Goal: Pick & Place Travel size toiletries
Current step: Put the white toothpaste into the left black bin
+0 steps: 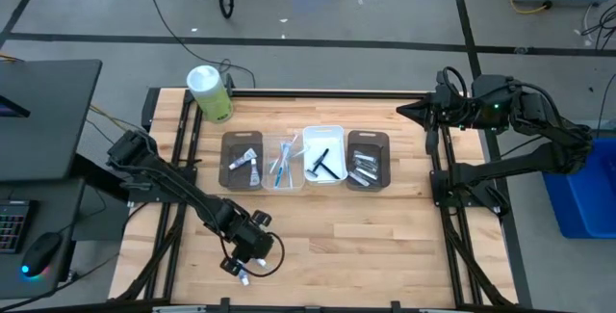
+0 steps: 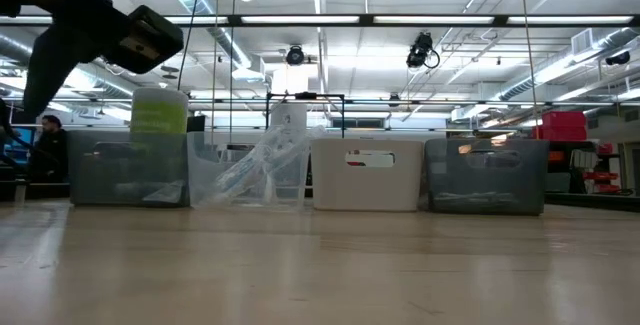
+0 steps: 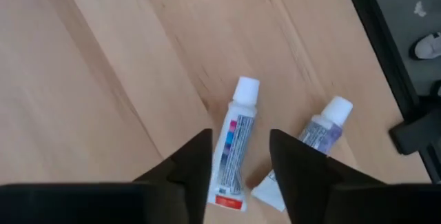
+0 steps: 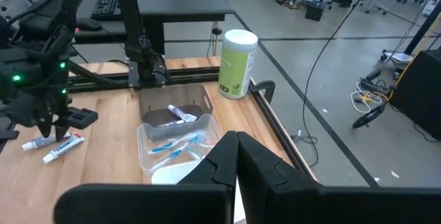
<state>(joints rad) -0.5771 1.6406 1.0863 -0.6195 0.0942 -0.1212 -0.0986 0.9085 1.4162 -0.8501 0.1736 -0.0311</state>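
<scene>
Two travel size toiletries lie flat on the wooden table near its near left corner. One is a white, red and blue mini toothpaste tube (image 3: 238,114), the other a paler tube (image 3: 322,133) beside it; both also show in the high view as small tubes (image 1: 240,273). My left gripper (image 3: 240,140) hangs open above the first tube, one finger on either side of it, pointing steeply down. My right gripper (image 4: 236,156) is shut and empty, raised at the table's far right (image 1: 409,111).
Four trays stand in a row mid-table. A dark tray (image 1: 243,162) holds tubes, a clear one (image 1: 284,164) toothbrushes, a white one (image 1: 324,154) two black razors, and a dark one (image 1: 368,162) silvery tubes. A green-white canister (image 1: 209,93) stands far left. The table's edge frame (image 3: 386,45) runs close by the tubes.
</scene>
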